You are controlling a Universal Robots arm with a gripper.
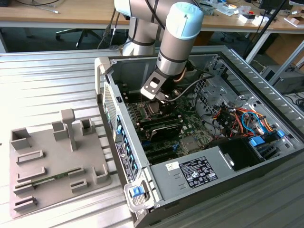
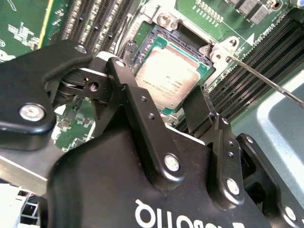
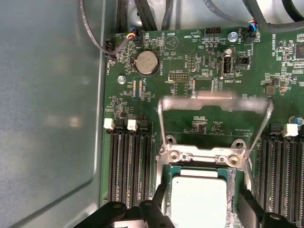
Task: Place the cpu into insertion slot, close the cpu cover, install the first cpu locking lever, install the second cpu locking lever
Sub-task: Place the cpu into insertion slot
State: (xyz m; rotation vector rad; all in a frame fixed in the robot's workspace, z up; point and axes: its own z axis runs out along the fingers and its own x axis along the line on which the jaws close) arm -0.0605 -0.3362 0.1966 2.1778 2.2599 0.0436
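Currently the grey jointed robot arm with pale blue caps (image 1: 173, 47) reaches down into an open black computer case (image 1: 223, 59) lying on its side on a ribbed metal table (image 1: 47, 80). Towards the exterior view's left, a grey moulded fixture tray (image 1: 52, 171) sits just beside the case.

- Black two-fingered gripper (image 3: 202, 202): low over the processor socket on the green motherboard (image 3: 190, 57). Its claw is spread, with one black finger (image 2: 197, 111) on each side of the chip, close beside its edges. Cannot tell whether the pads touch it.
- Small flat square cpu with its dull silver-grey metal top (image 3: 198, 197): lies flat in the insertion slot, green border showing around the metal lid, between the two fingers.
- Thin silvery metal cpu cover with the large square window (image 3: 213, 103): open, swung up off the socket and hinged at the screwed socket edge. The board shows through its window.
- Thin silvery wire rod (image 2: 266, 81): runs out from a socket corner, over the memory slots, not lying against the socket frame.
- Rows of black memory slots (image 3: 130, 166) flank the socket on both sides.
- Round silver coin battery (image 3: 147, 62): on the board, well apart from the socket, beyond the raised cover.
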